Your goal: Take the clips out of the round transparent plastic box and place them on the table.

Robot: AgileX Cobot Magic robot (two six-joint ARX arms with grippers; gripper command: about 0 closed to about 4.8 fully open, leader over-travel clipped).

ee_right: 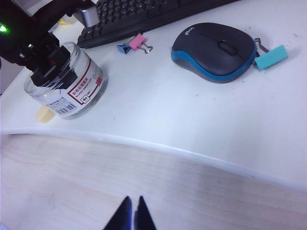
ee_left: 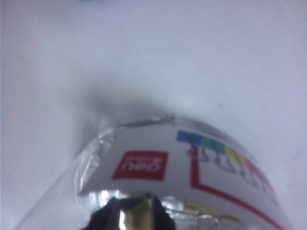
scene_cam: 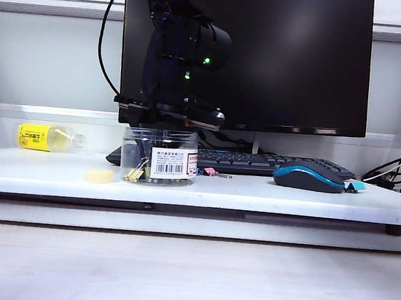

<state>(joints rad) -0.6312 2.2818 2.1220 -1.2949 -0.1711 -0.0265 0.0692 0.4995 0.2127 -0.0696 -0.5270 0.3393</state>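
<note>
Nearest the exterior camera runs the pale wood-look desk top (scene_cam: pixel 189 279), bare, and beyond it the front edge of the table (scene_cam: pixel 267 194), which I see as a long white slab. On it, towards the left, stands the round transparent plastic box (scene_cam: pixel 160 157), upright, with a white barcode label and a red-edged sticker. My left gripper (ee_right: pixel 50 64) reaches down into its open mouth; its jaws are nearly closed and seem to hold a yellow clip. Yellow clips (scene_cam: pixel 136 173) lie at the bottom against the wall, and a pink clip (ee_right: pixel 138 42) and a blue clip (ee_right: pixel 123 48) lie on the table just in front of the keyboard (scene_cam: pixel 255 162). A cream lid (scene_cam: pixel 99 176) sits just left of the box, a mouse (scene_cam: pixel 309 178) well to the right. Between box and mouse the table is free but for the pink and blue clips. My right gripper (ee_right: pixel 132 214) hangs over the desk top, jaws pressed together, holding nothing.
</note>
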